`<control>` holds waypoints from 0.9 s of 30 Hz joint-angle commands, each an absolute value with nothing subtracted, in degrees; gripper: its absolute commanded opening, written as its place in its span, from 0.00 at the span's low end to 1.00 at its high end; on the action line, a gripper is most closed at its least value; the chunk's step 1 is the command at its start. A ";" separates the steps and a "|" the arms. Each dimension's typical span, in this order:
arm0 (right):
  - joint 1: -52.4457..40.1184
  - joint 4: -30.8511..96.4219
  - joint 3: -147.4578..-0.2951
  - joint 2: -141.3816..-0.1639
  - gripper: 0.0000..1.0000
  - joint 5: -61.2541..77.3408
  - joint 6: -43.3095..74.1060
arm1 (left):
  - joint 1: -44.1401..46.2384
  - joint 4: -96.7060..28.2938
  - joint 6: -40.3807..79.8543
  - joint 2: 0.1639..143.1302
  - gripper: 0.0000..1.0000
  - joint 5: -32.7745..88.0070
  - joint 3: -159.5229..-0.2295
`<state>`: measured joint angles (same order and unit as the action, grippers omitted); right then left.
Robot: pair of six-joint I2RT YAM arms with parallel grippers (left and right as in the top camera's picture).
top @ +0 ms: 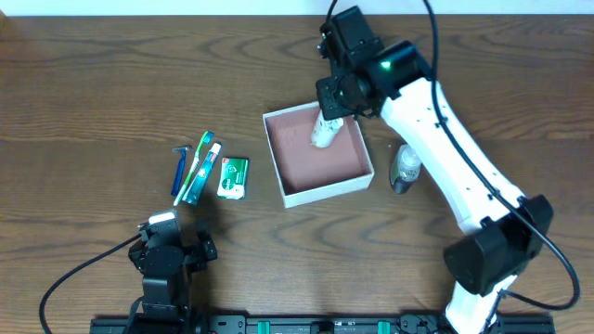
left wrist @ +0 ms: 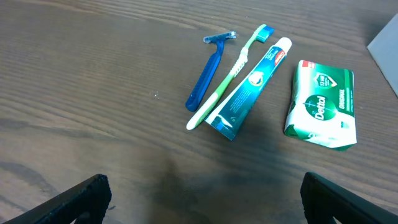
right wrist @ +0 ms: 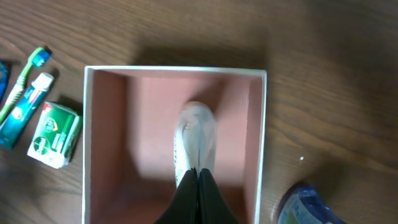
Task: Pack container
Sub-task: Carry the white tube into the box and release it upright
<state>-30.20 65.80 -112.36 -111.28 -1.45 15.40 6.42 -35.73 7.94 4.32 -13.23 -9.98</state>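
Note:
The container [top: 327, 192] is a square white-walled box with a pink-brown inside, at the table's middle. My right gripper [top: 336, 109] is over its far side, shut on the end of a white tube [top: 325, 132] that hangs down into the box. In the right wrist view the jaws [right wrist: 198, 173] pinch the tube [right wrist: 196, 140] inside the container [right wrist: 87, 143]. My left gripper [top: 172, 243] is open and empty near the front edge. In the left wrist view its fingers [left wrist: 202, 199] are spread wide over bare wood.
Left of the box lie a blue razor [top: 178, 172], a green toothbrush [top: 198, 165], a toothpaste tube [top: 206, 172] and a green soap packet [top: 233, 177]. They also show in the left wrist view, the soap packet [left wrist: 322, 104] at right. A small bottle [top: 405, 169] lies right of the box.

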 commanded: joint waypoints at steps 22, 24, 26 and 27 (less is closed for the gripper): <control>-28.40 64.27 -113.23 -110.52 0.06 -10.26 13.63 | 6.17 -35.66 8.71 3.86 0.98 -13.47 -9.21; -28.40 64.25 -113.23 -110.52 0.12 -10.28 13.63 | 6.17 -35.66 8.71 3.86 0.98 -13.47 -9.21; -28.42 63.96 -113.23 -110.52 0.25 -10.28 13.63 | 6.17 -35.66 8.71 3.86 0.98 -13.47 -9.21; -28.40 63.70 -113.23 -110.52 0.28 -10.31 13.61 | 6.17 -35.66 8.71 3.86 0.98 -13.47 -9.21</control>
<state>-28.73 64.16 -112.38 -111.28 -9.19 14.20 6.42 -35.73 7.94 4.32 -13.23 -9.98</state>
